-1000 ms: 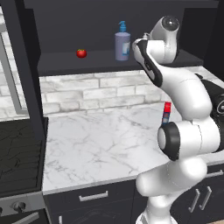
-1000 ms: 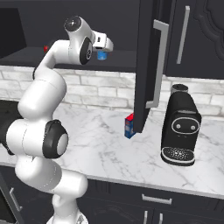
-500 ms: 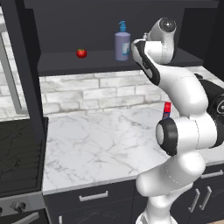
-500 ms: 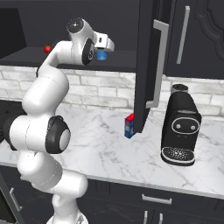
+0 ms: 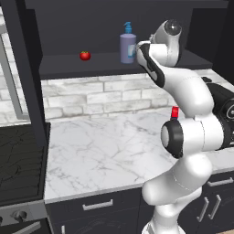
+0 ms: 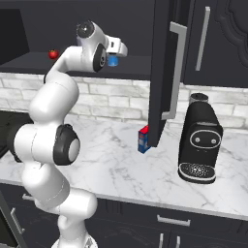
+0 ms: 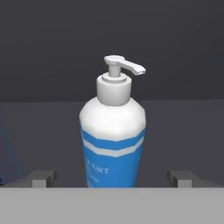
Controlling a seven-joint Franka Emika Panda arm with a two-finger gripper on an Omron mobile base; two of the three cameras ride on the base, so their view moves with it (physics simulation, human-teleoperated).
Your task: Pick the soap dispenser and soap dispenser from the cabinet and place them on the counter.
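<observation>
Left base view: standing upright on the cabinet shelf (image 5: 64,64), greyish-purple soap dispenser (image 5: 127,45) beside a tomato (image 5: 84,55). Right base view: reaching into the cabinet (image 6: 167,58), gripper (image 6: 117,51) right by the small blue soap dispenser (image 6: 112,60); coffee machine (image 6: 199,140) sitting on the surface (image 6: 106,164). Hand view: standing upright between widely spread fingertips (image 7: 43,178), blue dispenser, not pinched.

The left base view is looking forward and down from behind the arm's left side; the right base view is doing the same from its right. Both are taking in the counter (image 5: 105,146) and the open cabinet (image 6: 164,72) shelf. The hand view is looking close along the fingertips (image 7: 43,178) at the small blue bottle (image 7: 113,140).
</observation>
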